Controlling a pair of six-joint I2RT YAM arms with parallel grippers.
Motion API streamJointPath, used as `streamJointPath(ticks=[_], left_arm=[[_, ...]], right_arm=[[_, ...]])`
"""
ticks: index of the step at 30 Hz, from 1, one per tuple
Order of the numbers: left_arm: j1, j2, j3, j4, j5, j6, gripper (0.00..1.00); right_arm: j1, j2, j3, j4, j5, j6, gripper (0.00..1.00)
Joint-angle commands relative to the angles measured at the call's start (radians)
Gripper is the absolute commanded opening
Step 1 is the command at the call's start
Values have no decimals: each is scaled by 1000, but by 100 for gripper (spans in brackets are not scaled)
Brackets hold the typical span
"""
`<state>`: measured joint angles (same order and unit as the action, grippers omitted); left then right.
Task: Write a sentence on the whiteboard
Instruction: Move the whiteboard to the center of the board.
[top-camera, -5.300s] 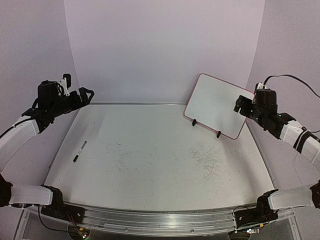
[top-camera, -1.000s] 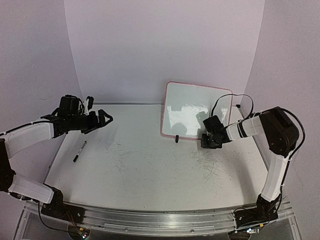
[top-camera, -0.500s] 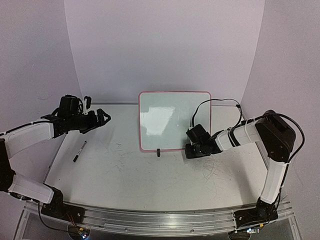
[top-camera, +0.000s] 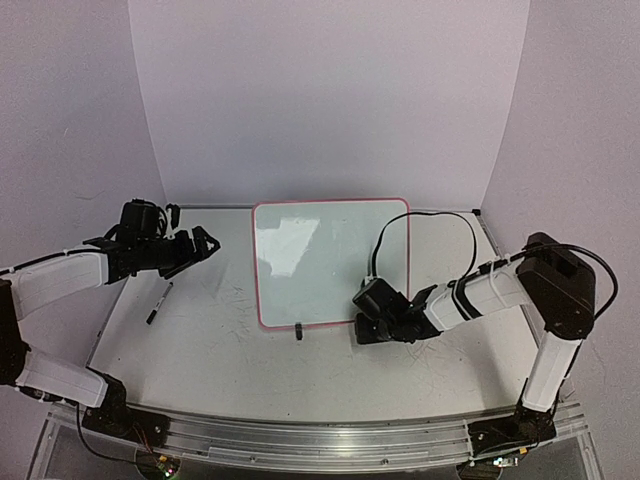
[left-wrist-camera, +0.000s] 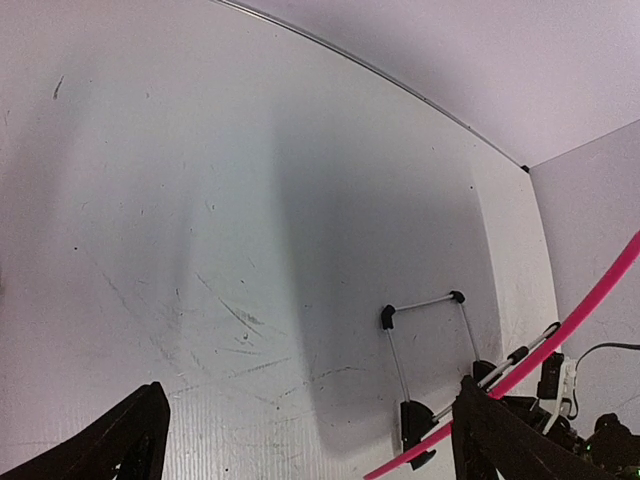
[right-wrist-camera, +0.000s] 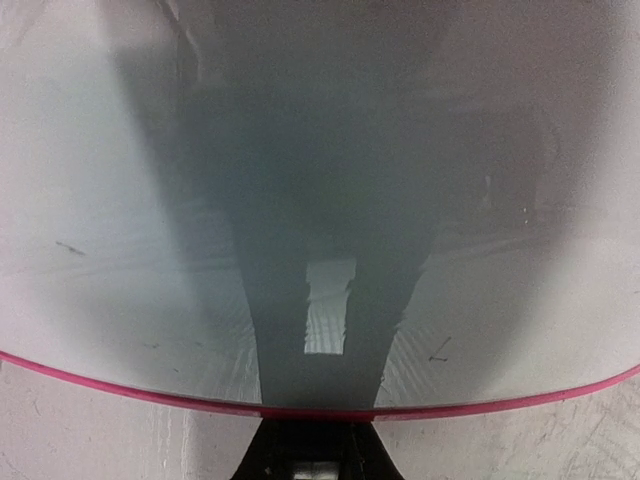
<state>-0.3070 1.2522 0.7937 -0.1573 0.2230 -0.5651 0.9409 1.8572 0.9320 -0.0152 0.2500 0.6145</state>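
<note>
From above, the whiteboard (top-camera: 320, 260) is standing upright near the middle of the counter (top-camera: 220, 350), its blank face turned toward the arms and its red-pink rim running all round. One black clip foot (top-camera: 297, 333) is showing under its bottom edge at about 6 o'clock. The right claw (top-camera: 368, 322) is pressing in low at the board's 5 o'clock corner, touching it. The left claw (top-camera: 205, 243) is hovering off the board's 9 o'clock side, apart from it, with its fingers spread and nothing between them. A black marker (top-camera: 159, 302) is lying on the counter at 7 o'clock from that claw, well apart from the board. In the left wrist view, the left claw (left-wrist-camera: 310, 400) is gaping wide over bare, scuffed counter (left-wrist-camera: 200, 200). The board's pink rim (left-wrist-camera: 575, 325) is cutting across at 4 o'clock, with its wire stand (left-wrist-camera: 420, 306) resting on the counter behind it. In the right wrist view, the whiteboard (right-wrist-camera: 320, 200) is filling nearly everything, and the right claw (right-wrist-camera: 315, 455) is closing tight on its bottom rim at 6 o'clock.
</note>
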Motion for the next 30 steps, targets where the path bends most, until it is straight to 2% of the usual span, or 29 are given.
streamJointPath(ticks=[1, 11, 15, 18, 22, 30], left_arm=[[-6, -10, 5, 41, -12, -19, 100], [-10, 25, 3, 52, -41, -19, 99], [-8, 53, 15, 41, -88, -7, 99], [12, 90, 68, -54, -147, 5, 99], [95, 112, 96, -111, -128, 31, 99], [137, 172, 193, -249, -268, 121, 99]], right_arm=[[46, -61, -63, -31, 14, 113, 0], [56, -146, -126, -79, 155, 8, 0], [56, -123, -104, -79, 191, -39, 0], [56, -117, -99, -68, 204, -87, 15], [56, -148, -132, -17, 182, -138, 38], [55, -238, -206, -4, 115, -108, 63]])
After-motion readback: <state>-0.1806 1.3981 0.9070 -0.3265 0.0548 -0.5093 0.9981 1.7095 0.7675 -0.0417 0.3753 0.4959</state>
